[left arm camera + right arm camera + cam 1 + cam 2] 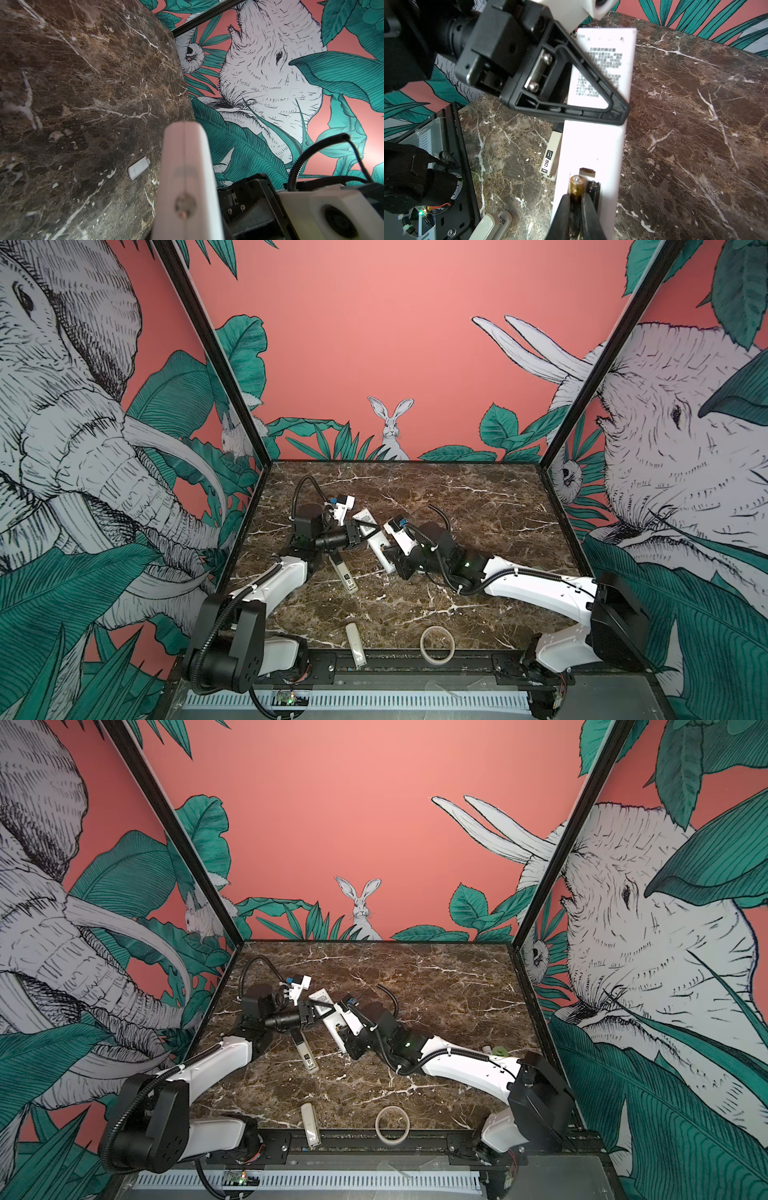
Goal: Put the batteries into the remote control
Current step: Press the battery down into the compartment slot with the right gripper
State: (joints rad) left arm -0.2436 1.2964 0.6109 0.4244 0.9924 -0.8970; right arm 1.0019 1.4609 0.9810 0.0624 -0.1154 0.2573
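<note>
The remote control (593, 143) is white and faces back-side up, its printed label showing; it also appears in both top views (379, 545) (332, 1023). My left gripper (360, 531) (311, 1013) is shut on its front and back, one black triangular finger (571, 108) lying across the label. At the near end the battery compartment stands open. My right gripper (575, 198) (389, 558) is shut on a gold-tipped battery (576, 185) at the compartment's left slot. A second dark battery (592, 187) lies in the slot beside it. In the left wrist view only the remote's edge (185, 166) shows.
A grey-white stick with a black-and-white label (345, 574) (549, 162) lies just left of the remote. A small cream stapler (355, 644) and a tape ring (436, 645) sit at the front edge. A small flat white piece (138, 171) lies on the marble table (478, 506).
</note>
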